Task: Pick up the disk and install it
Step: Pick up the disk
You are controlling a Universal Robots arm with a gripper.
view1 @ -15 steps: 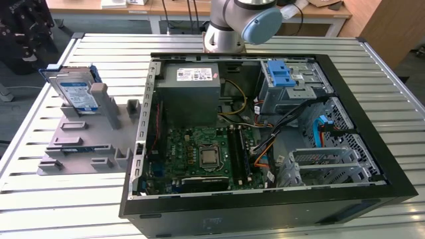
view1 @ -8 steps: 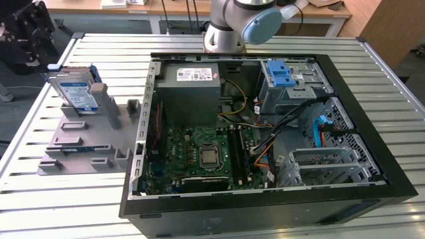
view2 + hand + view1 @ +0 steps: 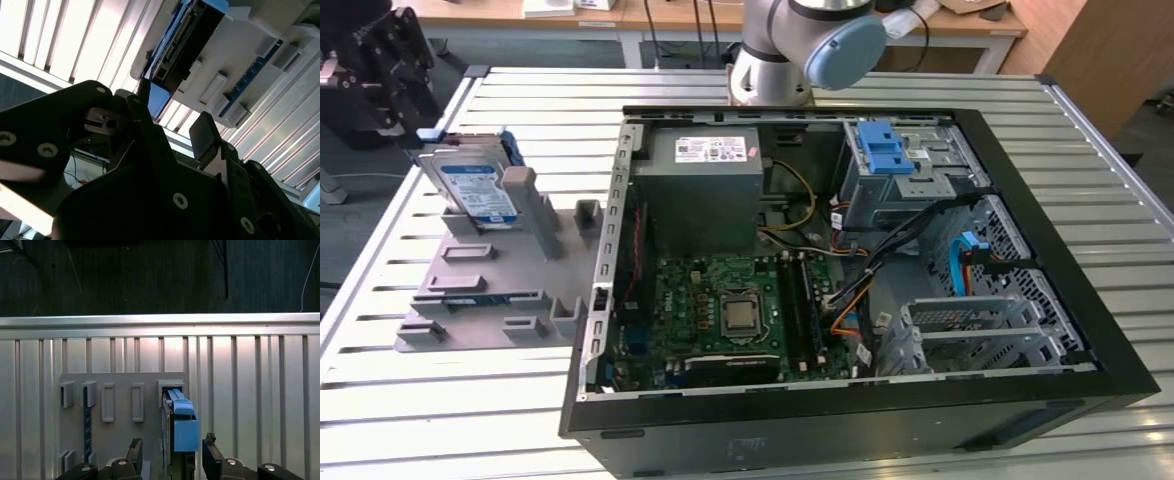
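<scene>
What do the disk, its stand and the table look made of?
The disk looks like silvery metal with a paper label and a matte blue plastic frame. The stand seems matte grey plastic, evenly coloured and moulded. The table is likely metal: pale slats with sheen.

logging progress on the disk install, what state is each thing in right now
disk: upright in the grey holder, not gripped
gripper: open, one finger on each side of the disk
computer case: lying flat, side open, insides exposed
</scene>
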